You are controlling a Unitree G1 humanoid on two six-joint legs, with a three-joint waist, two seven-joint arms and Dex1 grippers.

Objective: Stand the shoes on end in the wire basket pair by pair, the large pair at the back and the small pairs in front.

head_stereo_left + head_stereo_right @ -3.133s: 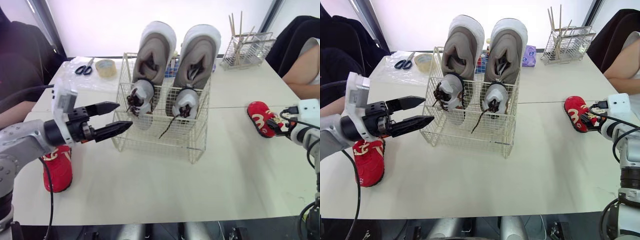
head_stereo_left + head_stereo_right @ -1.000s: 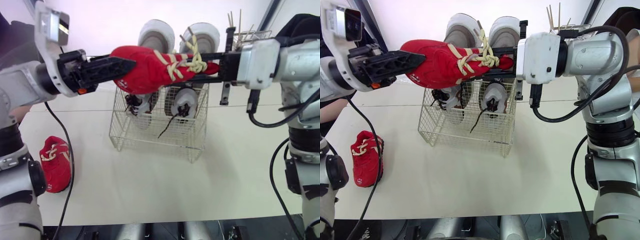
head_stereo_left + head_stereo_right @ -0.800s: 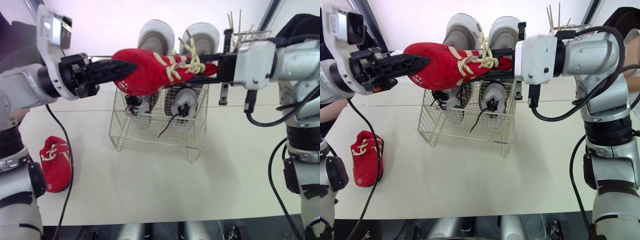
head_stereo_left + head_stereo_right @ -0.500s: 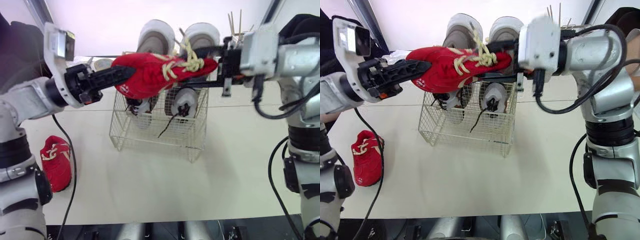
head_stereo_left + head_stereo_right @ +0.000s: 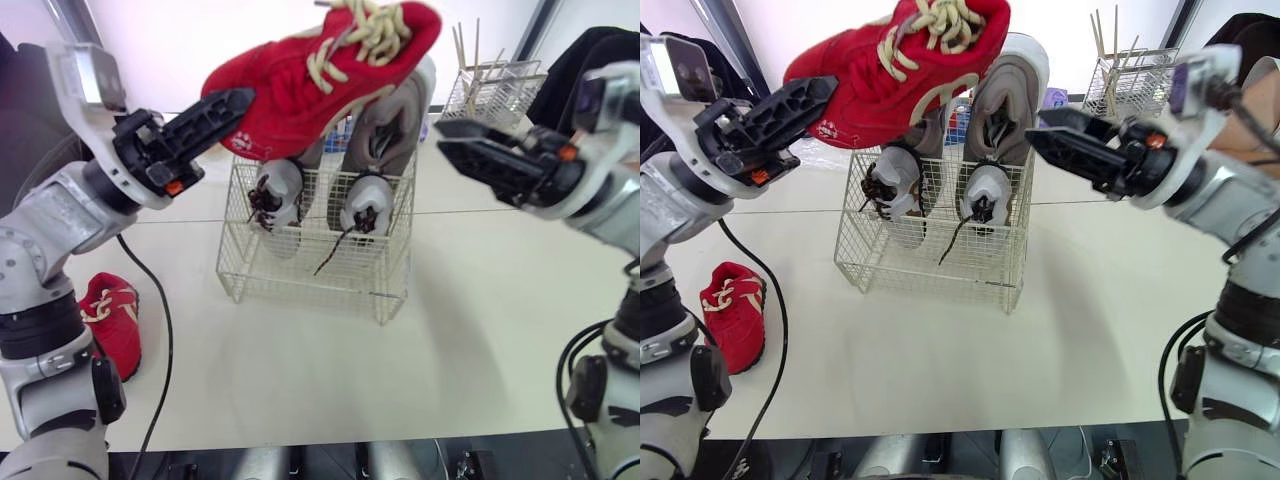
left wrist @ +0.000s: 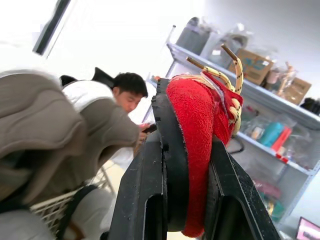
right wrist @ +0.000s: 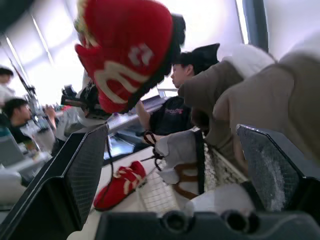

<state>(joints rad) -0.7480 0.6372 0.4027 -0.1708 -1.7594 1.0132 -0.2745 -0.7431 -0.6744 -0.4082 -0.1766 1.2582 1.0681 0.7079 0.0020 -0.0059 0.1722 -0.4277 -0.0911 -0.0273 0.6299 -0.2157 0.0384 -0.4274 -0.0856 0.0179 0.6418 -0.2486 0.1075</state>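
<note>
Right claw [image 5: 442, 138] released — cream-laced red shoe [image 5: 320, 85] tilted.

Taupe pair [image 5: 392, 112] and grey pair [image 5: 362, 205] stand in the wire basket [image 5: 300, 276]; red shoe [image 5: 300, 92] aloft, mate [image 5: 112, 322] lying apart.

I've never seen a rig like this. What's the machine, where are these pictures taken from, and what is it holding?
It is a humanoid robot with two arms, each ending in a two-fingered black gripper. Two pictures come from cameras in its head, looking down; two from cameras on its wrists, looking along the fingers. On the table stands a wire basket with large grey shoes on end inside. The left gripper clamps a red shoe above the basket. The right gripper is open and empty. A second red shoe lies on the table at the robot's left.
</note>
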